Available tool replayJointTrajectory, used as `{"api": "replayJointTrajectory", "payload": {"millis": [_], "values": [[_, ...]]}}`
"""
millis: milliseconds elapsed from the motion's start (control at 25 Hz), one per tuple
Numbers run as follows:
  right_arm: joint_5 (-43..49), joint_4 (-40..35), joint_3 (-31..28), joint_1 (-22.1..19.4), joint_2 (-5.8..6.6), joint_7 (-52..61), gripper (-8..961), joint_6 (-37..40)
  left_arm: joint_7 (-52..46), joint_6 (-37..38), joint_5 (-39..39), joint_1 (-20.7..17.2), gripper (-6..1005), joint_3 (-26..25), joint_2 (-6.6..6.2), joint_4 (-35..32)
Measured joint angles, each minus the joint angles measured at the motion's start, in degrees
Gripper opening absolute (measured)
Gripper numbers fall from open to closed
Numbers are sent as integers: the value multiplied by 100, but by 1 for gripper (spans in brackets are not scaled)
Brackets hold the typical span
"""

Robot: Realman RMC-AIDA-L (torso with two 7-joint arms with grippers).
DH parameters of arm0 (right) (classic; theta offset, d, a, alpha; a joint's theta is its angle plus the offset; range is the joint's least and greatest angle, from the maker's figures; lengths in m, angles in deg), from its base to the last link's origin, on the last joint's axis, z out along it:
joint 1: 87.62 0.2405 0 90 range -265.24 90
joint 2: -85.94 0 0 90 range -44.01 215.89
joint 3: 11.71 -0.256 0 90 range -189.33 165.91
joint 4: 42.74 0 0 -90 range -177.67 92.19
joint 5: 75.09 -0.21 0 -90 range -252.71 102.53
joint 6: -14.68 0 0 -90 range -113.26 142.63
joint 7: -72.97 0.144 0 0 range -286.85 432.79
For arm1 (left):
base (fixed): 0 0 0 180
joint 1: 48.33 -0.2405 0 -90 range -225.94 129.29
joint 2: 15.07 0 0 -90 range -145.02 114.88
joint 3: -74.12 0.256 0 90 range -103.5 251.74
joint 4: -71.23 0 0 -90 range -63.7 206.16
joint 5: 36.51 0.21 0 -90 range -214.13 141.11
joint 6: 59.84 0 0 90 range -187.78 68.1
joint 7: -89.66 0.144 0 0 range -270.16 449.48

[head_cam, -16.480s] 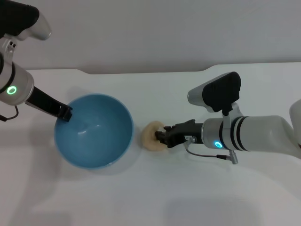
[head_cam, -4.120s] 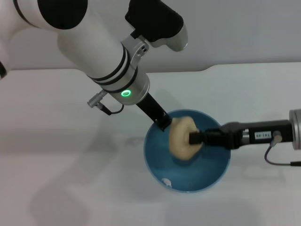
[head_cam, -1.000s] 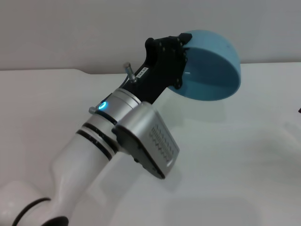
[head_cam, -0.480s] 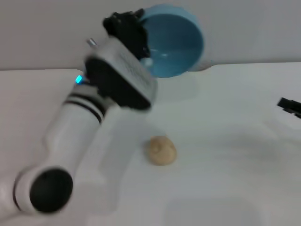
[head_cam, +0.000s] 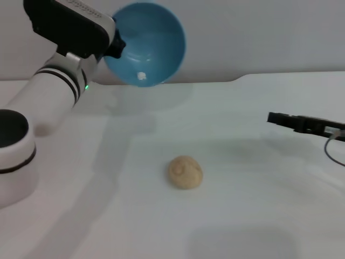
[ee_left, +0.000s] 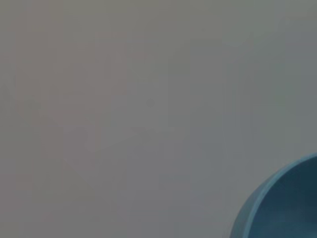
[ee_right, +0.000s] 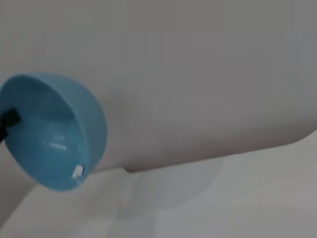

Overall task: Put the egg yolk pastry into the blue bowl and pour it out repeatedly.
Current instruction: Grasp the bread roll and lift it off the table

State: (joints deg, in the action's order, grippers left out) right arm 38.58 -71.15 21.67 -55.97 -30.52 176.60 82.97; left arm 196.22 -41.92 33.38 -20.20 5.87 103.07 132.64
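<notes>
We are holding the blue bowl (head_cam: 145, 43) tipped and raised, our left gripper (head_cam: 116, 46) clamped on its rim, the egg yolk pastry (head_cam: 185, 172) lying on the table (head_cam: 259, 216), while our right gripper (head_cam: 277, 118), fingers partly open and empty, is waiting to re-grasp it.

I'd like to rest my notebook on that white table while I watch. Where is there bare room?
Most of the white table is bare. Only the small tan egg yolk pastry lies near the middle. The near-right patch, below the right tool, is free, and so is the near-left patch beside the pastry. The left tool holds the light blue bowl tilted above the far-left edge; avoid there.
</notes>
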Motion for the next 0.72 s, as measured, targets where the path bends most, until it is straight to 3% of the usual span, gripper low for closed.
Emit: {"api": "replayJointTrajectory", "payload": {"millis": [320,560,720], "values": [[0,-30,683,186,-34,-2,405,-430,2078,487,-2304,49,7,-140,-9,-123],[0,-31,761,256,-35,-2,411,-514,3362,722,-4035,113,7,-79,-33,-66],[0,-24,764,280,-35,-99,415,-584,4190,1242,-5085,382,7,-56,-32,-43]]}}
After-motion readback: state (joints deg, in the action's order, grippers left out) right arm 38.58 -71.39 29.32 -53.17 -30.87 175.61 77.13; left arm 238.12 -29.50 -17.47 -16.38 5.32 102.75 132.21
